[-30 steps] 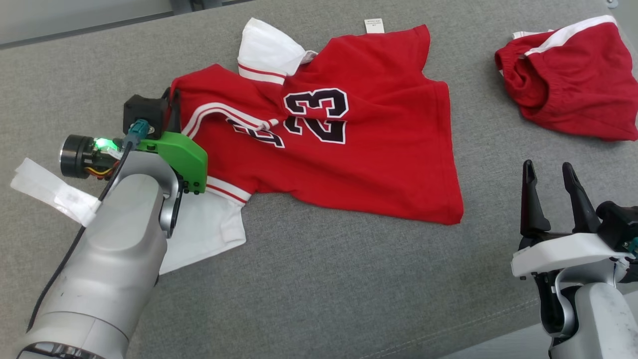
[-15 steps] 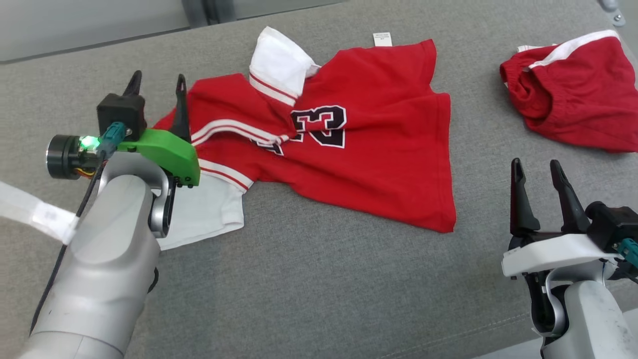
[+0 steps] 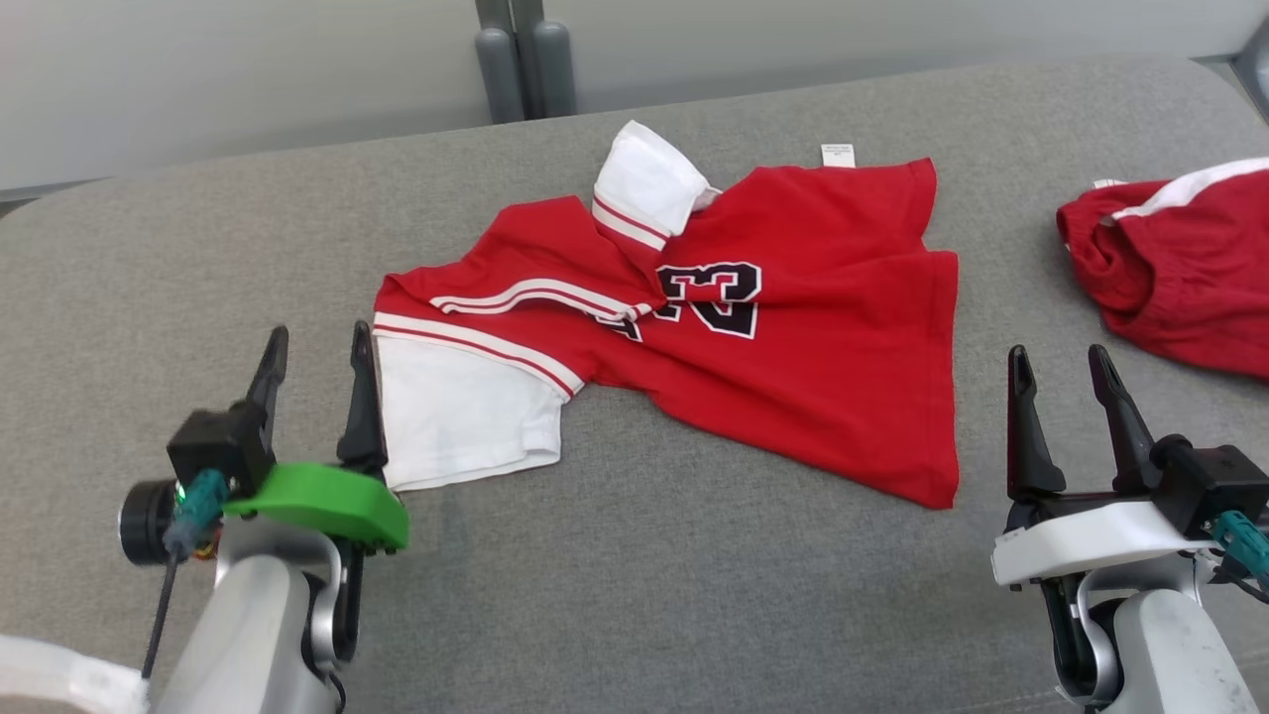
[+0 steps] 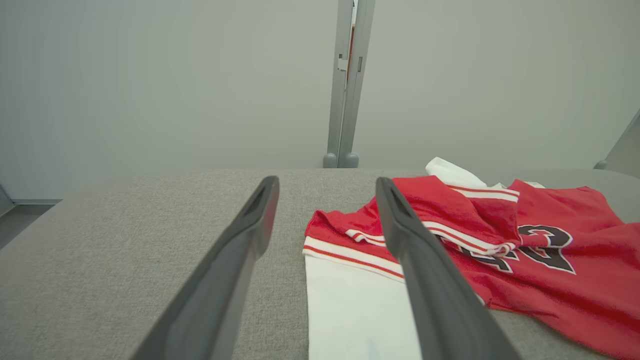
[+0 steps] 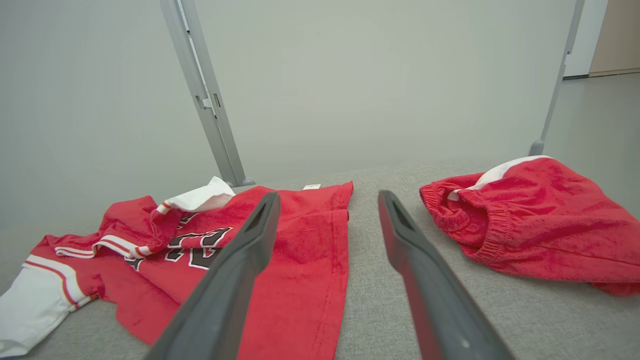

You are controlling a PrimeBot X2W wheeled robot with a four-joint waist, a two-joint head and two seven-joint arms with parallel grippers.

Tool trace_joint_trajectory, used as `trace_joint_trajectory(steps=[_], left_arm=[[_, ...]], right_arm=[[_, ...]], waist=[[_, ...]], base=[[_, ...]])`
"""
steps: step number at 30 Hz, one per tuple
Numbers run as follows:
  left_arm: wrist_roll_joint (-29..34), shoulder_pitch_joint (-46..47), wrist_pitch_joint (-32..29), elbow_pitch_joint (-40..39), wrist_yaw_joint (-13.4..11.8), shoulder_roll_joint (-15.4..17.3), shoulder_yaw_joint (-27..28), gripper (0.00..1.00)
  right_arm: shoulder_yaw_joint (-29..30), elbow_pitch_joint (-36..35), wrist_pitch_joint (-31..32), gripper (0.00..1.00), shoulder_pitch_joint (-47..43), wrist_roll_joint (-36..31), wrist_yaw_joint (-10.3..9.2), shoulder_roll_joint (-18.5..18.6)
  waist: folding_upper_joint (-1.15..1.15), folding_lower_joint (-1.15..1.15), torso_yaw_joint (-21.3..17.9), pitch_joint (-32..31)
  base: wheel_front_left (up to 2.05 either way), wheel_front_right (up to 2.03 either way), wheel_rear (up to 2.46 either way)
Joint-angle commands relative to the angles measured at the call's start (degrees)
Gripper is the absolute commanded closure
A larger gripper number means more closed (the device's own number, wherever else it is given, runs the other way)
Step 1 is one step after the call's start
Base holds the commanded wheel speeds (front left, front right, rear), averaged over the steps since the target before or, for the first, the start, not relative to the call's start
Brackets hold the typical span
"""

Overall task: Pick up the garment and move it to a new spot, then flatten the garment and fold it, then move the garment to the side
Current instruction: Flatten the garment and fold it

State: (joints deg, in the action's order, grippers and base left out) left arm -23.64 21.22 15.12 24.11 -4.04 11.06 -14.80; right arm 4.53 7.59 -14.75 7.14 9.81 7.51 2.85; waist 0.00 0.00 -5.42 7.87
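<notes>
The garment is a red shirt with white sleeves and a black number, lying crumpled on the grey padded table. It also shows in the left wrist view and the right wrist view. My left gripper stands open just left of the white sleeve, holding nothing; in its own view its jaws are wide apart. My right gripper is open and empty, to the right of the shirt's hem; its own view shows the same.
Red shorts with a white stripe lie bunched at the table's right edge, seen also in the right wrist view. A grey post stands behind the table against a pale wall. Bare grey surface runs along the front.
My left gripper has opened, let go of the shirt's left sleeve and drawn back toward me. The head camera has tilted, so the whole scene sits lower in view.
</notes>
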Motion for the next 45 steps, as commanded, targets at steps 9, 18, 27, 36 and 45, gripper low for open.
trace_joint_trajectory(steps=[9, 18, 27, 36, 45], left_arm=[[1.8, -15.8, 0.0, -10.8, -0.6, -3.9, 3.3, 0.00], [3.5, -19.9, 0.0, -13.8, -0.6, -5.4, 5.1, 0.00], [4.1, -19.0, 0.0, -12.1, 0.1, -5.7, 5.5, 0.00], [4.6, -14.4, -7.7, -4.5, 1.1, -4.9, 2.2, 0.00], [2.5, -6.9, -14.9, 5.3, 1.3, -5.5, 1.9, 0.00]], right_arm=[[-3.0, 0.3, -0.5, 0.00, -3.1, -0.2, -0.06, 0.1], [-4.7, 1.4, -0.5, 0.00, -4.4, -1.4, -0.05, 0.1], [-5.5, 2.3, -0.5, 0.00, -3.6, -1.5, -0.06, 0.1], [-6.6, 4.4, -0.5, 0.00, -2.7, -1.8, -0.05, 0.1], [-6.9, 6.2, -0.5, 0.00, -1.4, -0.8, -0.05, 0.1]], waist=[[0.00, 0.00, 4.2, -4.4], [0.00, 0.00, 4.2, -4.6], [0.00, 0.00, 4.0, -4.3], [0.00, 0.00, 2.9, -3.1], [0.00, 0.00, 0.4, -1.5]], base=[[0.00, 0.00, 0.00], [0.00, 0.00, 0.00], [0.00, 0.00, 0.00], [0.00, 0.00, 0.00], [0.00, 0.00, 0.00]])
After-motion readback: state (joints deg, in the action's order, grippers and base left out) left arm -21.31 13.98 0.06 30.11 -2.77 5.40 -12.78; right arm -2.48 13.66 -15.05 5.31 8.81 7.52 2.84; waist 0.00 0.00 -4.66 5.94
